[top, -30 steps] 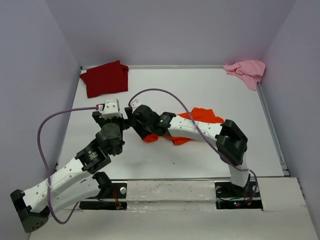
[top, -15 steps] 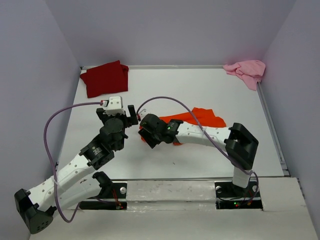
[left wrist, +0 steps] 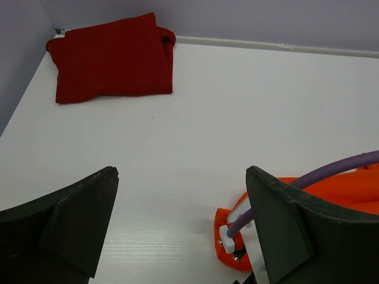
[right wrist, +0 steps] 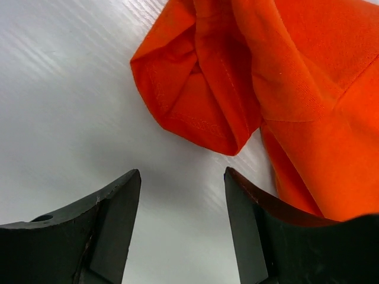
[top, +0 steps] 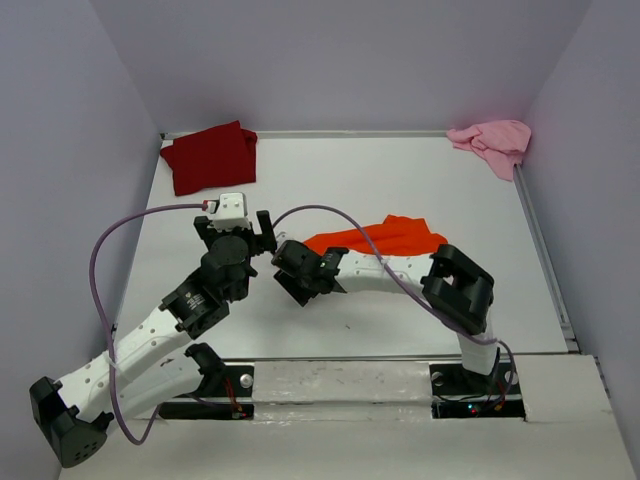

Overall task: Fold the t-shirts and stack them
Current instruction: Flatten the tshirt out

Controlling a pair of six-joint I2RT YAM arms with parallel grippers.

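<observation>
Three t-shirts lie on the white desk (top: 350, 180), well apart from one another. At the far left corner sits the dark red t-shirt (top: 210, 157), folded into a compact, roughly rectangular pad with slightly rounded edges; the left wrist view shows its (left wrist: 112, 57) surface smooth and its right edge doubled over.

Nearer the middle, the left end effector (top: 262, 232) hangs above bare desk with its jaws spread wide and nothing between them. From its own camera the two dark fingers (left wrist: 77, 219) frame empty white surface.

Just to its right is the right end effector (top: 298, 285), also parted and holding nothing. Its wrist view shows the gap (right wrist: 182, 177) over bare desk, with orange cloth just ahead of the fingertips and not gripped.

The bright orange t-shirt (top: 385, 236) lies unfolded and rumpled near the desk's centre, stretched in an uneven band toward the right, partly hidden under the right arm. Up close it (right wrist: 278, 77) bunches into soft overlapping folds, and one rounded lobe shows a stitched hem. In the left wrist view a purple cable (left wrist: 331, 168) crosses in front of it.

At the far right corner the pale pink t-shirt (top: 495, 142) sits in a crumpled heap against the wall.
</observation>
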